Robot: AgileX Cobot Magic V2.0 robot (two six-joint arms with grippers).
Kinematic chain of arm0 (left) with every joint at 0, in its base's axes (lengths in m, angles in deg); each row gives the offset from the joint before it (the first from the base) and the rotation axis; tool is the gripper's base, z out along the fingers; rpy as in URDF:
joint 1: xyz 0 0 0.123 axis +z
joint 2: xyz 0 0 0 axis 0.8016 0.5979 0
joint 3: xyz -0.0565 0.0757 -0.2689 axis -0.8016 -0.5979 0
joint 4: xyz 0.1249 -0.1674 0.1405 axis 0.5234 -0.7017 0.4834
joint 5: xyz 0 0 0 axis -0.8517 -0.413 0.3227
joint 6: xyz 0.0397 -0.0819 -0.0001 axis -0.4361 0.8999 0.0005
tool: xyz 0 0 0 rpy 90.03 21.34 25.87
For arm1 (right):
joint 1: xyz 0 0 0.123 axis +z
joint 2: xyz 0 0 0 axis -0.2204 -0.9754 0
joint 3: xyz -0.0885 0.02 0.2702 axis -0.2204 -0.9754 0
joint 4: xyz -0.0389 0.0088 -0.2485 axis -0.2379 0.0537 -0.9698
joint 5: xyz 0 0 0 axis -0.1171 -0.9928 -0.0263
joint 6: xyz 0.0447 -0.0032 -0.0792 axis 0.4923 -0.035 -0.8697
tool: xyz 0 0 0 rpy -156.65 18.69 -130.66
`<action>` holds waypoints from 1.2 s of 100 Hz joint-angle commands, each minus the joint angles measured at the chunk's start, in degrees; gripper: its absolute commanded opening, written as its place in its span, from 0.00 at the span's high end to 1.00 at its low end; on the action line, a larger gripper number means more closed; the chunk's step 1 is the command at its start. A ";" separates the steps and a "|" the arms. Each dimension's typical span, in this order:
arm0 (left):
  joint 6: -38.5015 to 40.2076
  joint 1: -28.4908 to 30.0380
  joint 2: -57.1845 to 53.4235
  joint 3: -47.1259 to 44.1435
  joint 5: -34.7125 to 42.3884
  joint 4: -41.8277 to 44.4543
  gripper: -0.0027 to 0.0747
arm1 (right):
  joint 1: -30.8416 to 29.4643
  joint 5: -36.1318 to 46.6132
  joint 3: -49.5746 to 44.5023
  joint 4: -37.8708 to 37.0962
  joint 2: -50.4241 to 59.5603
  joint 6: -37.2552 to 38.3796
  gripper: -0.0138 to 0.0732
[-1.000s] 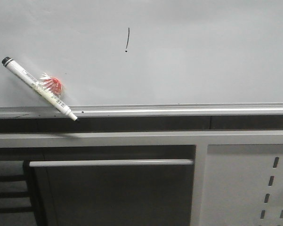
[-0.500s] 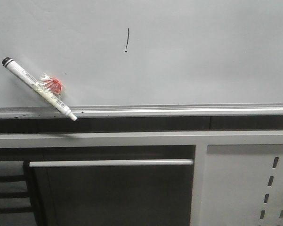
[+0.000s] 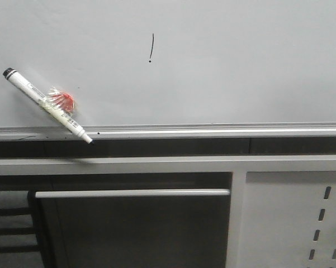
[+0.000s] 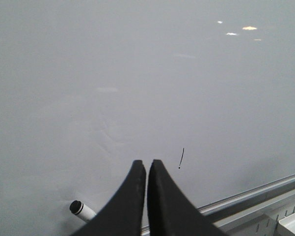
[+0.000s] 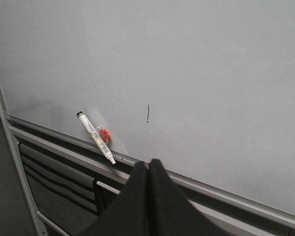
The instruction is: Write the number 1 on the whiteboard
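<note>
The whiteboard [image 3: 240, 61] fills the upper front view, with a silver rail along its lower edge. The number 1 [image 3: 151, 47] is a thin black stroke with a dot at its lower end; it also shows in the left wrist view [image 4: 181, 158] and the right wrist view [image 5: 147, 113]. A white marker [image 3: 47, 105] with a black cap leans tilted on the board beside a red thing in clear wrap, the marker's tip out past the rail. My left gripper [image 4: 147, 163] is shut and empty, back from the board. My right gripper [image 5: 148, 162] is shut and empty, low before the rail. Neither gripper shows in the front view.
Below the rail [image 3: 212, 132] run a dark gap and a grey frame bar. A white perforated metal panel [image 3: 293, 218] stands at the lower right. A dark panel with a pale handle bar [image 3: 131, 193] is at the lower left.
</note>
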 commanded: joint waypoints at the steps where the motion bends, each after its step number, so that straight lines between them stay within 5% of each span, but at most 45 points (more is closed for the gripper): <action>1: 0.07 0.15 -0.25 0.58 3.09 -0.41 0.99 | -0.31 2.86 0.22 1.33 -0.21 0.16 0.92; 97: 0.07 0.15 -0.25 0.47 3.20 -1.07 0.99 | -0.31 3.50 -1.18 1.33 -0.21 0.16 0.92; 120: 5.18 4.32 -0.25 -0.04 1.68 18.64 0.99 | -0.31 3.50 -1.18 1.33 -0.21 0.16 0.92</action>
